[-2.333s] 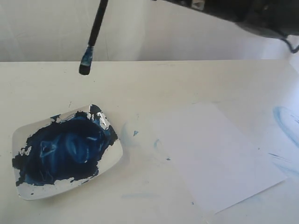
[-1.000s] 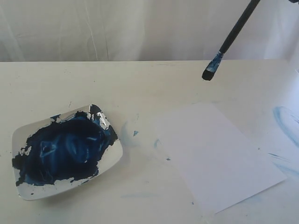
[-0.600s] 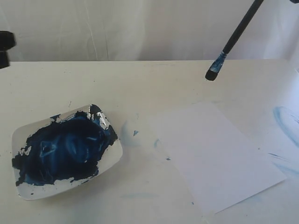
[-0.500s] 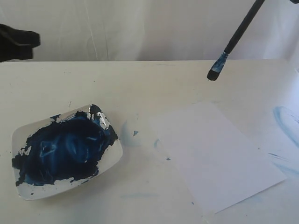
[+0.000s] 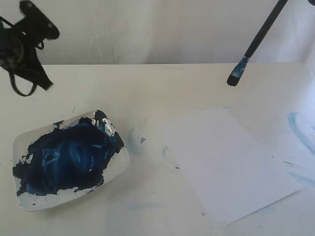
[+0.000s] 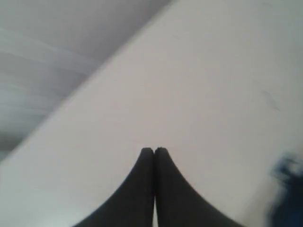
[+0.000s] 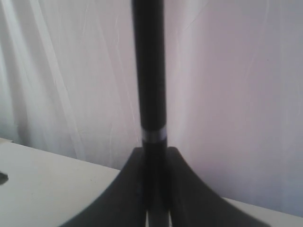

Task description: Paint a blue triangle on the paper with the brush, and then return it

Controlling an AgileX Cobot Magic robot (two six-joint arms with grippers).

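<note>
The right gripper [image 7: 155, 156] is closed partway on the brush [image 7: 148, 71]. Its two fingers clamp the black handle just behind the narrow pale band, and the rest of the handle runs straight out ahead of them. A grip this far back leaves the whole working length free, so the fingers stay clear of wet paint.

In the exterior view the brush [image 5: 258, 42] slants down and away from the gripper, which is itself out of frame. The blue-loaded bristles are the lowest point and hang in the air, touching nothing. The tilt presents the bristle tip to the surface first.

The paper [image 5: 231, 162] lies flat on the table [image 5: 172, 88], below the gripper and just short of the bristle tip. It is blank, so no blue triangle has been started. Judge the step in hand as carrying the loaded brush over to begin the first stroke. You need to bring the tip down onto the sheet.

The paint dish [image 5: 118, 173] sits well apart from the gripper, beyond the paper.

The left gripper [image 6: 154, 151] has its fingertips pressed together and holds nothing. It hangs above the table on the far side of the dish, out of the brush's path.
</note>
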